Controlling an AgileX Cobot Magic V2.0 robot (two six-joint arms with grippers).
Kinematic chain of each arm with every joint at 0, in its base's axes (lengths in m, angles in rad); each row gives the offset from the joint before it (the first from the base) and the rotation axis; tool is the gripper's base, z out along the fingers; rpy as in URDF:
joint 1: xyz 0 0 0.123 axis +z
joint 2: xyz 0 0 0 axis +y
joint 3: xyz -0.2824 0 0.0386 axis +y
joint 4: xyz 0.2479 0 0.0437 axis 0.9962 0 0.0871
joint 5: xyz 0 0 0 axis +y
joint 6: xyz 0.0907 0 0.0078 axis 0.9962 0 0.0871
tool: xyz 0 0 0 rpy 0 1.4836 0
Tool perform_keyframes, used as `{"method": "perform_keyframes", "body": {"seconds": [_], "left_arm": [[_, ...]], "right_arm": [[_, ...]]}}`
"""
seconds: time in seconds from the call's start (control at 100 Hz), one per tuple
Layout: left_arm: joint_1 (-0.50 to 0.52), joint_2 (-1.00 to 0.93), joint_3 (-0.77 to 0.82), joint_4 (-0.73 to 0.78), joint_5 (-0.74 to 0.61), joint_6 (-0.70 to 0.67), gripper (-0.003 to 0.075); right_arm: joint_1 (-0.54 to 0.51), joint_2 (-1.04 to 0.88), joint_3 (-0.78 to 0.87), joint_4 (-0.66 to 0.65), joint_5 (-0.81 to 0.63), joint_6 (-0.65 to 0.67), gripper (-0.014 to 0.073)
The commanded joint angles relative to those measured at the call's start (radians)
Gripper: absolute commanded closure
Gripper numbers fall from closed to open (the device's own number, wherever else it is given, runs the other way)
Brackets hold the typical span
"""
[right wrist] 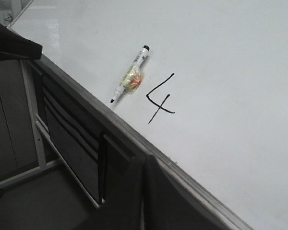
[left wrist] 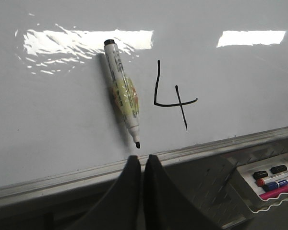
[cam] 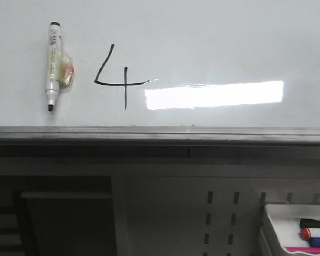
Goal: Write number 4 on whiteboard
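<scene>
I judge the writing done: the number 4 stands complete on the whiteboard, marker lying uncapped beside it, and my left hand and right hand are both pressed together, empty.

The left gripper showed 2 matte black fingers, broad at the base and curving up to narrow tips, smooth and unmarked; a thin dark seam ran between them; the right gripper looked the same, 2 dark charcoal fingers with soft rounded edges and a plain plastic finish; neither showed screws, cables or lettering in its wrist view
</scene>
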Motion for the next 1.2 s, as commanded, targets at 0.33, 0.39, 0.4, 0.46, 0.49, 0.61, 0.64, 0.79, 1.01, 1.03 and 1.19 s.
{"method": "perform_keyframes", "body": {"seconds": [0.33,0.39,0.4,0.46,0.49,0.61,0.64,0.79,1.01,1.03,1.19], "left_arm": [[0.293,-0.349,0.172,0.095,-0.061,-0.008,0.0741],[0.348,-0.404,0.208,0.093,-0.061,0.055,0.0741],[0.355,-0.409,0.215,0.087,-0.061,0.075,0.0741],[0.407,-0.452,0.239,0.072,-0.061,0.149,0.0741],[0.426,-0.468,0.251,0.064,-0.061,0.159,0.0741],[0.483,-0.464,0.265,0.064,-0.064,0.159,0.0741],[0.494,-0.464,0.271,0.064,-0.064,0.159,0.0741],[0.523,-0.466,0.292,0.079,0.025,0.159,0.0741],[0.523,-0.466,0.294,0.141,0.18,0.029,0.0741],[0.523,-0.466,0.294,0.144,0.18,0.028,0.0741],[0.523,-0.466,0.294,0.144,0.18,0.03,0.0741]], "right_arm": [[-0.006,0.005,-0.024,0.001,-0.067,-0.005,0.0658],[-0.006,0.005,-0.024,0.001,-0.067,-0.005,0.0658],[-0.006,0.005,-0.024,0.001,-0.067,-0.005,0.0658],[-0.006,0.005,-0.024,0.001,-0.067,-0.005,0.0658],[-0.006,0.005,-0.024,0.001,-0.067,-0.005,0.0658],[-0.006,0.005,-0.024,0.001,-0.068,-0.005,0.0658],[-0.006,0.005,-0.024,0.001,-0.068,-0.005,0.0658],[-0.006,0.005,-0.024,0.001,-0.068,-0.005,0.0658],[-0.006,0.005,-0.024,0.001,-0.068,-0.005,0.0658],[-0.006,0.005,-0.024,0.001,-0.068,-0.005,0.0658],[-0.006,0.005,-0.024,0.001,-0.068,-0.005,0.0658]]}}
